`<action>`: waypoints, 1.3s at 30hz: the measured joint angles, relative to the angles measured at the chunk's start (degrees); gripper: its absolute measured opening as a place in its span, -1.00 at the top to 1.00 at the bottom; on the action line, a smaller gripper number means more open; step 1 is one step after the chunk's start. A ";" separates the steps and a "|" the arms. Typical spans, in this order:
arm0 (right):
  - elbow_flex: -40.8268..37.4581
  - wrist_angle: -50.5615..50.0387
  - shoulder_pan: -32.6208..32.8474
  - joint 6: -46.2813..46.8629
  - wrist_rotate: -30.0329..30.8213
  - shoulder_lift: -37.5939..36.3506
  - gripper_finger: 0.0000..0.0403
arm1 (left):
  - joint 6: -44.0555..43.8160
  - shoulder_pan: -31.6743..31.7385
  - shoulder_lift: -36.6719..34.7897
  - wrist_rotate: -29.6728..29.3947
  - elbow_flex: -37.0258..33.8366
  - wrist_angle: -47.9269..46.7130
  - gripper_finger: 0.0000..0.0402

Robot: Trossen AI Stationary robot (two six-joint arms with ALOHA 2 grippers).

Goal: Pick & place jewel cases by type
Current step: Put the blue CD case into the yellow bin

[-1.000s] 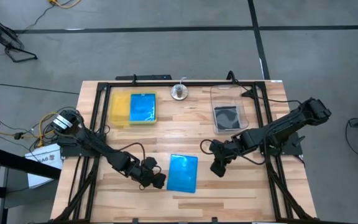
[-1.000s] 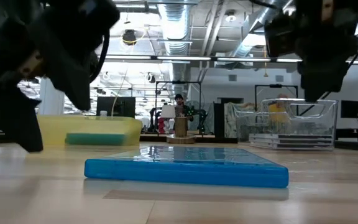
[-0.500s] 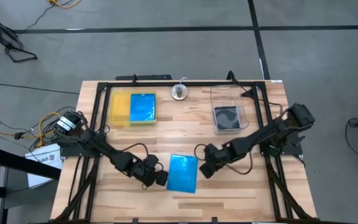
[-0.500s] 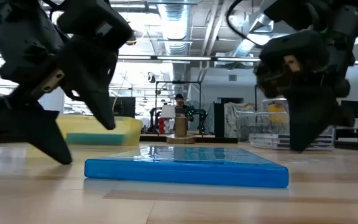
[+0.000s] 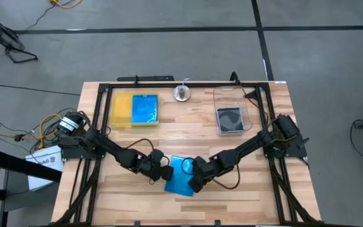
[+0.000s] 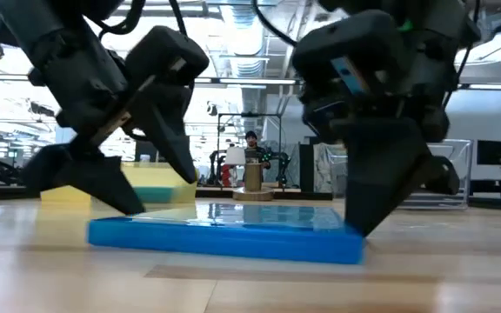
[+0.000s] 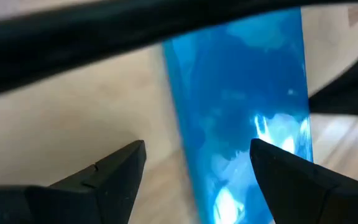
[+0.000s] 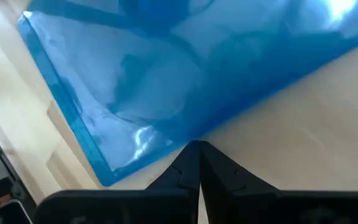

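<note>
Blue case: a flat blue case (image 5: 180, 177) is seen lying on the wooden table (image 5: 244, 195), near the front, between the two grippers.
Left gripper: the left gripper (image 5: 163, 173) is held low at one side of the blue case. Its two fingers (image 7: 114, 167) are spread apart, and the edge of the case (image 7: 241, 118) is seen between them. No squeeze on the case is seen.
Right gripper: the right gripper (image 5: 193, 183) is held low at the other side of the same case. Its fingers (image 8: 194, 163) are pressed together, and their tip is set right at the edge of the case (image 8: 185, 74).
Other blue case: a second blue case (image 5: 145, 109) is laid in the yellow tray (image 5: 120, 111), well away from both grippers.
Dark case: a clear case with a black inside (image 5: 230, 119) is kept in the clear tub (image 5: 232, 94), far from the jaws.
</note>
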 joint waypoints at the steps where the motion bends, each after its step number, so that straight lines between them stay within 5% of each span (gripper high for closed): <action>1: 0.76 -0.11 -0.18 -0.09 0.01 0.69 1.00 | 0.46 0.31 0.04 -0.03 0.00 0.11 -0.43; 39: 2.18 2.99 -4.78 -2.91 -0.03 1.88 1.00 | 7.29 1.37 0.02 1.76 -0.02 1.13 -0.43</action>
